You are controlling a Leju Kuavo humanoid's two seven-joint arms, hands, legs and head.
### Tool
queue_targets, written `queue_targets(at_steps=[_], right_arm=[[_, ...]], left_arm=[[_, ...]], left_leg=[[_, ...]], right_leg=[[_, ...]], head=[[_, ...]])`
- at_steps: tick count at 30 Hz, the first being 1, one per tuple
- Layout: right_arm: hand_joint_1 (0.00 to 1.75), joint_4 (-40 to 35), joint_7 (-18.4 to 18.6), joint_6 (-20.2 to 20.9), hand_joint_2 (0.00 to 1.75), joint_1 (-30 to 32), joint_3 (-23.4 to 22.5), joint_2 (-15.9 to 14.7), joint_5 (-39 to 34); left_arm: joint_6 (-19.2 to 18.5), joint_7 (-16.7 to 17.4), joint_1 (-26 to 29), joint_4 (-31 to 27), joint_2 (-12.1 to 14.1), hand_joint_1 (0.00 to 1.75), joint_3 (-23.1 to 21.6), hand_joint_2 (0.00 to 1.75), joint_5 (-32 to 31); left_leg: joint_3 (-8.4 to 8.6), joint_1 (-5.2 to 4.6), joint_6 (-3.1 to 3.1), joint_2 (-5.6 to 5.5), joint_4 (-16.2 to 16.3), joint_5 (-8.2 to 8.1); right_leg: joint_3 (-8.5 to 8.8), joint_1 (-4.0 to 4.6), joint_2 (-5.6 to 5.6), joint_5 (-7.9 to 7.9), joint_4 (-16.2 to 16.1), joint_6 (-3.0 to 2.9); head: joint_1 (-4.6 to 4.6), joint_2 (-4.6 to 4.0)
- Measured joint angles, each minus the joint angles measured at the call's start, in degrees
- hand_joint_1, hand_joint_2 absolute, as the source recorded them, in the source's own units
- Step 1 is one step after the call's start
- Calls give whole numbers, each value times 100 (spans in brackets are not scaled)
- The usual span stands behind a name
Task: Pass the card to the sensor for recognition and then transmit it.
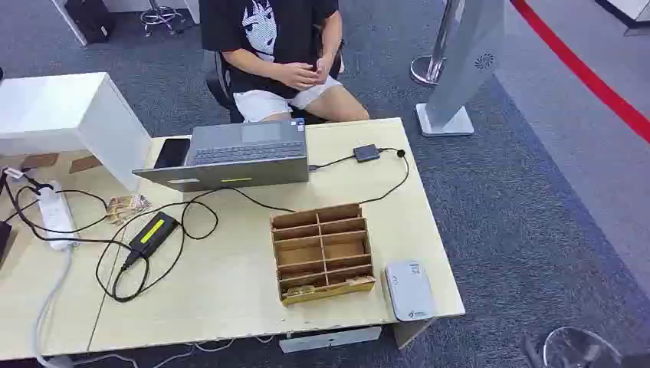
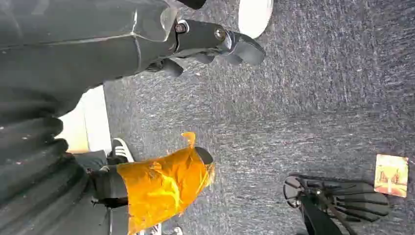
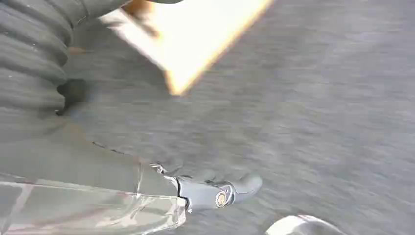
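From high on my body I look down on a pale wooden table (image 1: pixel 230 284) with a person seated at its far side. Near the table's front right stands a wooden organizer (image 1: pixel 323 253) divided into compartments; its nearest row holds what look like cards (image 1: pixel 300 291), lying flat and too small to read. Just to the right of the organizer, close to the table's front corner, lies a grey sensor (image 1: pixel 409 290), its long side running away from me. A laptop (image 1: pixel 234 156) sits further back, with cables trailing to the left.

My left hand (image 2: pixel 215 41) hangs beside me over grey carpet; it holds nothing, with its fingers loosely apart. My right hand (image 3: pixel 215 193) also hangs over carpet (the picture is blurred), and I cannot tell whether its fingers are apart or together, though nothing shows in it.

The cards lie about straight ahead and the sensor forward and to my right, so I judge my right hand the nearer one. The cards sit left of the sensor, so the carry would run rightward.
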Motion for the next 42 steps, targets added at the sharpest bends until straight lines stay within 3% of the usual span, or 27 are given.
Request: queue_targets(at_steps=[4, 8, 9, 12, 14, 20, 22, 24, 27, 29, 32, 34, 42], right_arm=[[0, -2018, -229, -582, 175, 161, -164, 414, 237], [0, -4411, -458, -1441, 175, 460, 338, 859, 1386], [0, -4678, -489, -1515, 175, 507, 441, 890, 1555], [0, -6132, -627, -2140, 175, 694, 1362, 973, 3605], [0, -6662, -549, -2456, 175, 712, 1918, 970, 4514], [0, -7412, -472, -2663, 175, 768, 2679, 953, 4735], [0, -7489, -467, -2923, 175, 781, 2792, 938, 5271], [0, -7515, -240, -3272, 175, 688, 3072, 861, 6708], [0, -7351, 404, -3291, 175, 109, 3730, 743, 8336], [0, -6905, 1045, -2995, 175, -560, 4363, 678, 8996], [0, -5945, 1688, -2591, 175, -1721, 5199, 647, 9314], [0, -5256, 1930, -2520, 175, -2351, 5638, 647, 9420], [0, -3384, 2395, -2325, 175, -3725, 6424, 701, 9475]], left_arm=[[24, -94, 20, 0, -22, 0, 83, 175, -29], [15, -203, 35, 0, -48, 0, 140, 175, -94], [15, -217, 36, 0, -52, 0, 151, 175, -105], [-35, -284, 36, 0, -72, 0, 201, 175, -195], [-55, -304, 32, 0, -76, 0, 212, 175, -232], [-68, -311, 57, 0, -83, 0, 245, 175, -260], [-77, -311, 57, 0, -83, 0, 245, 175, -308], [-125, -311, 58, 0, -79, 0, 245, 175, -444], [-203, -311, 6, 0, -74, 0, 238, 175, -637], [-288, -283, -70, 0, -74, 0, 191, 175, -819], [-418, -164, -242, 0, -83, 0, 66, 175, -1012], [-466, -79, -335, 0, -87, 0, -26, 175, -1073], [-555, -5, -503, 0, -116, 0, -255, 175, -1211]], left_leg=[[-2, 0, 0, 0, 0, 0], [2, 3, -4, 1, -1, 2], [2, 3, -5, 1, -1, 2], [0, 4, -7, 3, -4, 4], [8, 5, -7, 6, -3, 4], [4, 1, -10, -2, -3, 6], [1, 0, -9, -2, -2, 6], [-6, 1, -7, 3, -2, 4], [-2, 3, -8, 25, -3, 5], [2, 4, -22, 27, -3, 19], [-4, 5, -26, 17, -3, 48], [-4, 7, -31, 10, -3, 57], [-19, 7, -36, -3, -2, 62]], right_leg=[[-2, 0, 0, 0, 6, -2], [-7, 2, 2, -3, 12, -5], [-7, 3, 2, -3, 13, -5], [-7, 4, 3, -5, 15, -8], [-8, 5, 7, -5, 15, -8], [-5, 5, -6, -5, 13, -7], [-4, 4, -6, -5, 13, -7], [-5, 2, -1, -4, 13, -7], [-8, 3, 23, 4, 15, -13], [-14, 4, 25, 16, 18, -27], [-24, 5, 20, 29, 25, -19], [-26, 6, 11, 40, 26, -28], [-34, 6, 2, 40, 28, -28]], head=[[-2, 2], [0, 0], [0, 2], [0, 0], [-2, 0], [0, 0], [0, 0], [2, 0], [-2, 0], [-2, 2], [2, 0], [0, 0], [2, 2]])
